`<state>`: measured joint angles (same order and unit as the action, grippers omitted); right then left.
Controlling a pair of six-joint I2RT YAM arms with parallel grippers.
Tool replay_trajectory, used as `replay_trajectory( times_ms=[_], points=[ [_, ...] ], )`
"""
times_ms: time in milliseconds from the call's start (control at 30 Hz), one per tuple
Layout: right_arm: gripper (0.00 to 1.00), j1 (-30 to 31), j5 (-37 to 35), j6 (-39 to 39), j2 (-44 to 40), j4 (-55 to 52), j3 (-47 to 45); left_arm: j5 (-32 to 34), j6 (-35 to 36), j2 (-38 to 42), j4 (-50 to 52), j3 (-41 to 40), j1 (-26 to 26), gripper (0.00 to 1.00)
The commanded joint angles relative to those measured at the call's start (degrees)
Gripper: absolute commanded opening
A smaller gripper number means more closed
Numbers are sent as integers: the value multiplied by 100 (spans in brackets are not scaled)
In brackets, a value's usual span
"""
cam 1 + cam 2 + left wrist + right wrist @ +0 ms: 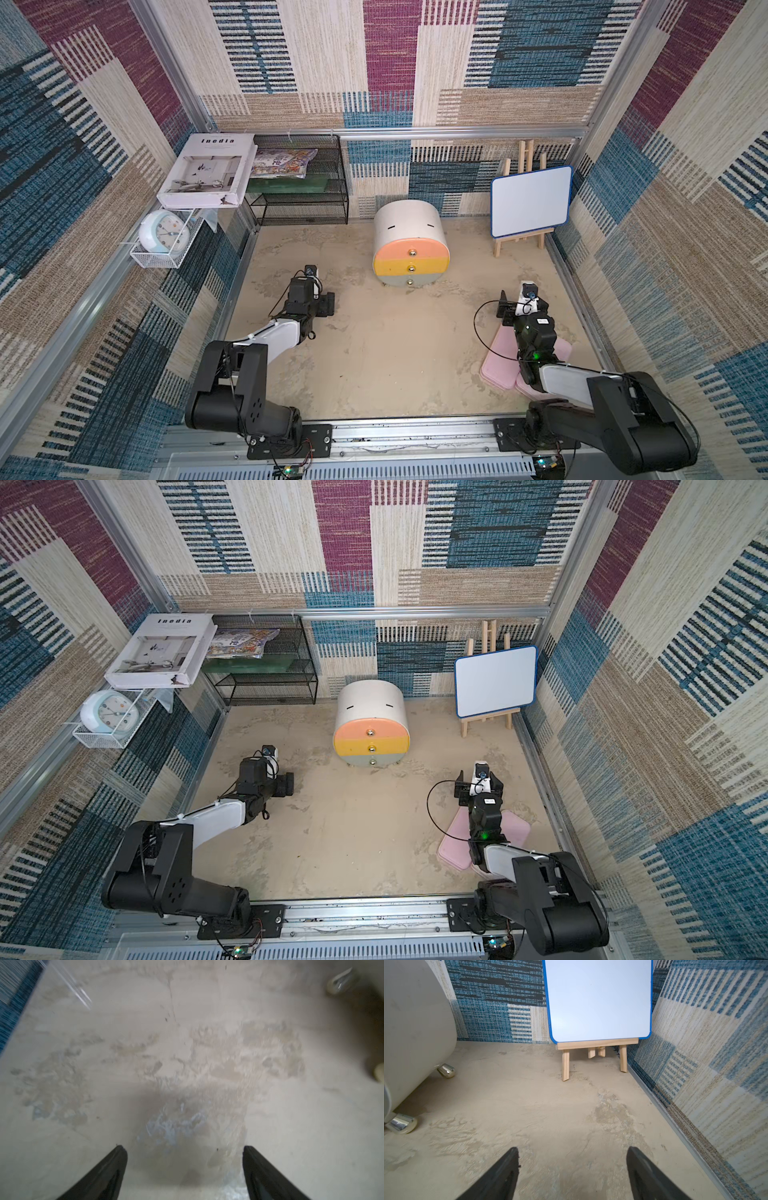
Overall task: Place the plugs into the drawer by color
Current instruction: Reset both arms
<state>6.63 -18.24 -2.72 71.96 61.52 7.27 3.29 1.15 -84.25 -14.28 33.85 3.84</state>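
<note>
Holding: nothing on either side. The left gripper (185,1148) has its jaws spread over bare table (395,365), and the right gripper (572,1149) is likewise released and empty.
Plugs: none shows in any view. I cannot tell whether they sit inside the cabinet or somewhere hidden.
Cabinet: the drawer cabinet (409,226) stands at the middle far part of the table. Its three fronts, orange over yellow over grey-green, are all flush and shut.
Axis: the barrel runs near to far with its fronts facing the near edge, so any drawer would pull out toward the near side. The knobs (412,267) sit in one upright column.
From the left gripper: the cabinet lies to the right and a little farther off. This gripper points mostly far, toward the back wall.
From the right gripper: the cabinet lies to the left and a little farther off. This gripper points far, at the whiteboard (598,999).
Nearer arm: the left one looks slightly closer to the knobs, as I judge it.
Pink boxes (498,365): flat on the near right, under the right arm.
</note>
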Motion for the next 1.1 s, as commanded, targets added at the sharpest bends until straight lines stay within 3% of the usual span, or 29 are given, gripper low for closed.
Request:
replay_trajectory(
  times_ms=[0, 100, 167, 300, 400, 667, 833, 1067],
  points=[
    [86, -116, 229, -88, 422, 870, 159, -430, 348, 2, -1752, -423, -208, 93],
    [86, -280, 400, 111, 1203, 1544, 186, -409, 132, -317, -2909, -867, -378, 97],
    [87, -290, 409, 84, 1518, 1679, 291, -603, -11, -340, -2824, -809, -535, 100],
    [88, -637, 918, 385, 1531, 763, 738, -619, -27, -405, -2833, -780, -567, 100],
    [99, -795, 1191, 449, 1531, 678, 780, -637, -36, -458, -2711, -698, -580, 99],
    [99, -789, 1195, 412, 1478, 739, 723, -655, -44, -482, -2675, -660, -586, 99],
    [99, -800, 1714, 173, 1607, 257, 1042, -654, -44, -495, -2651, -642, -587, 99],
    [99, -848, 1789, 193, 1452, 443, 849, -654, -53, -413, -2745, -735, -593, 99]
  ],
)
